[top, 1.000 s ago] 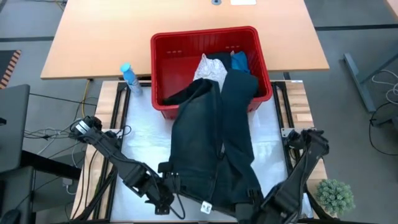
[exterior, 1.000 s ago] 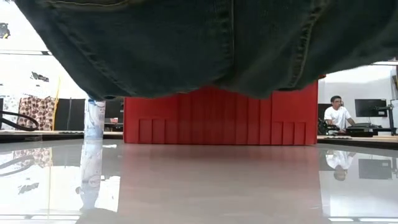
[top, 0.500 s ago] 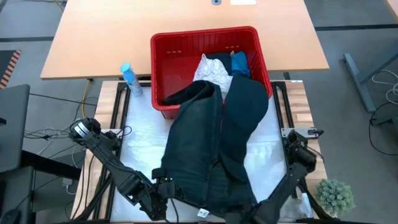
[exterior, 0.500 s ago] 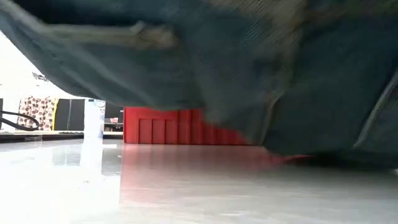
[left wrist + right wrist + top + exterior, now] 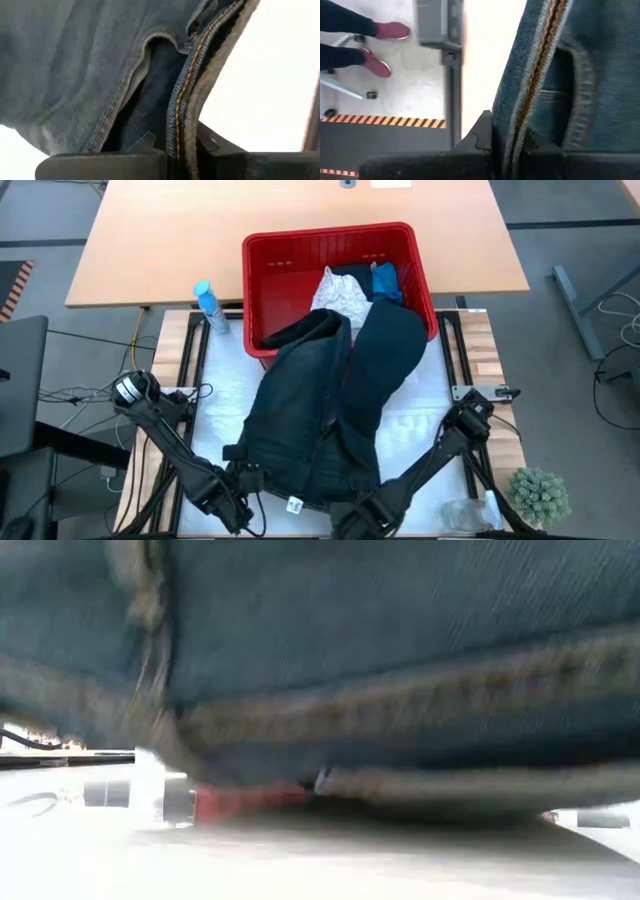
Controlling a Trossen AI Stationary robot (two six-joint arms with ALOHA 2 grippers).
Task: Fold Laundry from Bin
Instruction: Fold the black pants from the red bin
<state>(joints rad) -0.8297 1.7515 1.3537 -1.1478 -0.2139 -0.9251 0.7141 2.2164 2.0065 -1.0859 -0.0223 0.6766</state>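
Note:
A pair of dark blue jeans (image 5: 325, 410) lies stretched from the red bin (image 5: 275, 255) toward the table's near edge. The leg ends rest over the bin's near rim (image 5: 330, 325). In the low view the jeans (image 5: 380, 670) fill the picture just above the tabletop. A white crinkled cloth (image 5: 338, 290), a small blue one (image 5: 386, 278) and a black one lie in the bin. My left gripper (image 5: 248, 477) and right gripper (image 5: 352, 508) are both shut on the jeans' near end. My left gripper pinches the jeans' stitched waistband edge (image 5: 186, 100) between its two fingers, at the left corner of the near end. The fingers come down from the table's near left. The cloth runs away from them toward the bin. My right gripper pinches the stitched waistband edge (image 5: 532, 100) between its two fingers, at the right corner of the near end. The fingers come from the table's near right. A pocket seam (image 5: 580, 100) shows beside the hold.
A spray bottle with a blue cap (image 5: 207, 304) stands left of the bin. A small green plant (image 5: 540, 494) and a clear plastic item (image 5: 465, 515) sit at the near right. A person's legs in red shoes (image 5: 380, 30) show on the floor.
Both grippers have gone toward the table's left and come down, keeping hold of the waistband. The jeans' near end has sunk toward the tabletop. The leg ends stay over the bin's rim.

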